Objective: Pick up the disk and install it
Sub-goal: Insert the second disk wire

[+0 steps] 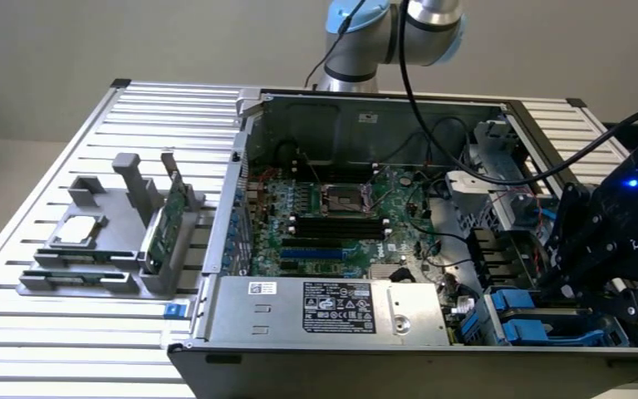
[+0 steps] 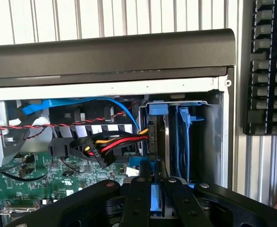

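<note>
The disk (image 2: 160,142) stands on edge in the drive bay at the open computer case's front corner, with blue plastic (image 2: 157,109) at its far end. My gripper (image 2: 153,187) reaches down over it, one black finger (image 2: 140,189) on each side of its near edge, and blue plastic shows between them. The gripper looks shut on the disk. In the exterior view the black gripper (image 1: 563,287) hangs over the blue bay (image 1: 524,324) at the case's near right corner, and the disk itself is hidden there.
A second blue caddy (image 2: 185,137) sits beside the disk, and a bundle of red, yellow and black cables (image 2: 110,144) ends at a plug touching it. The motherboard (image 1: 331,216) and power supply (image 1: 331,306) occupy the case. A grey holder (image 1: 97,249) carries a silver chip (image 1: 79,231) and a green card (image 1: 162,229). A keyboard (image 2: 268,66) lies outside the case.
</note>
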